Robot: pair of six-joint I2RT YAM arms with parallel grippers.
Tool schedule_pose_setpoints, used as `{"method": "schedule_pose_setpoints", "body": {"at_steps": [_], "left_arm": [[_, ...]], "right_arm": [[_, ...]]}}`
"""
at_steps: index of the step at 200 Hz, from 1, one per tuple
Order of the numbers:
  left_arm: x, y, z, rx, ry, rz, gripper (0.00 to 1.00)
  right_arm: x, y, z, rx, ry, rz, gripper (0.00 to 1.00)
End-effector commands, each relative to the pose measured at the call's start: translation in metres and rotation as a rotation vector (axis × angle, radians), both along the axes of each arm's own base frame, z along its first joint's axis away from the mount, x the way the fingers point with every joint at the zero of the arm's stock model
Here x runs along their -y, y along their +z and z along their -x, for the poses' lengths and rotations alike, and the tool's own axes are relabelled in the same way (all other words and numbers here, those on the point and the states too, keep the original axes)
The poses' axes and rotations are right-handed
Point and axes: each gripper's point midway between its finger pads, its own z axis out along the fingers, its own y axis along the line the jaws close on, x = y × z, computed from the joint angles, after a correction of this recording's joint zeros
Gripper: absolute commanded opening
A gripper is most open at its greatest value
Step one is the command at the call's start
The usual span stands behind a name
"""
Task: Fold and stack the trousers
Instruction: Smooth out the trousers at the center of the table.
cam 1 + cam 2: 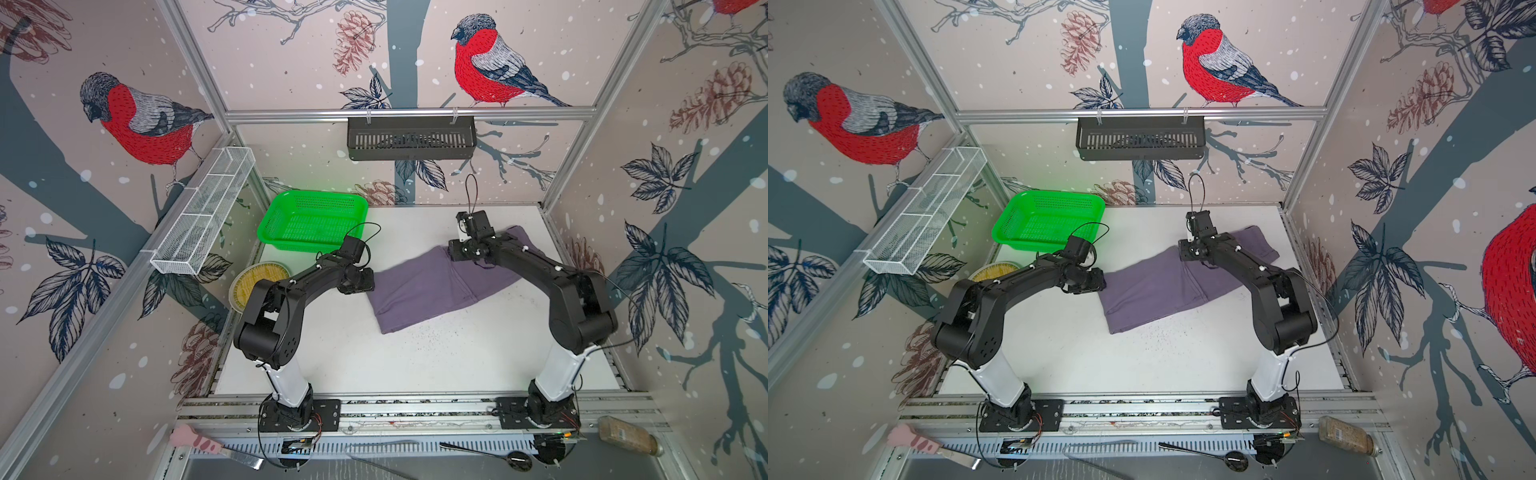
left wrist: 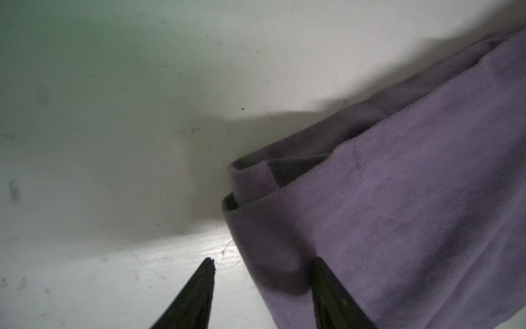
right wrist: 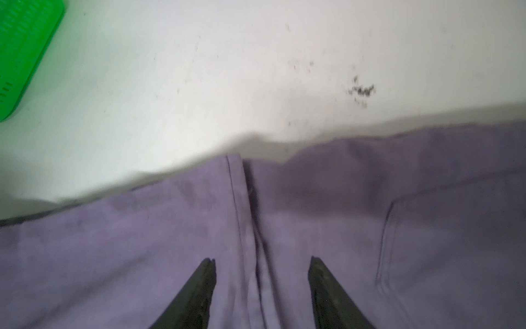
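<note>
One pair of trousers [image 1: 419,291], folded, lies on the table [image 1: 415,357] near the one green basket [image 1: 311,224], both sets of jaws partly open and holding nothing, the left jaws straddling its left edge, the right jaws over its far edge.

Trousers [image 1: 419,286] on table [image 1: 374,357], right of basket [image 1: 307,220]; plate [image 1: 257,273] before basket.
</note>
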Motion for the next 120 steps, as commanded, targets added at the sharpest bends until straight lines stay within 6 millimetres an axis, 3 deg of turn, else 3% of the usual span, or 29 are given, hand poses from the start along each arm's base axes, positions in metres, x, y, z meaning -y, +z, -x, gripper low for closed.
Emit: {"method": "schedule_pose_setpoints", "body": {"at_steps": [1,24,52,120], "left_arm": [[0.006,-0.001,-0.004,0.007,-0.016,0.026,0.53],[0.008,-0.005,-0.005,-0.001,-0.023,0.036,0.51],[0.011,-0.008,-0.006,-0.005,-0.031,0.048,0.46],[0.016,-0.013,-0.01,-0.014,-0.046,0.062,0.34]], "right_arm": [[0.006,-0.007,0.044,-0.084,-0.041,-0.052,0.57],[0.015,-0.022,0.081,-0.151,-0.064,-0.06,0.57],[0.017,-0.042,0.11,-0.231,-0.076,-0.089,0.57],[0.005,-0.066,0.117,-0.289,-0.088,-0.117,0.53]]}}
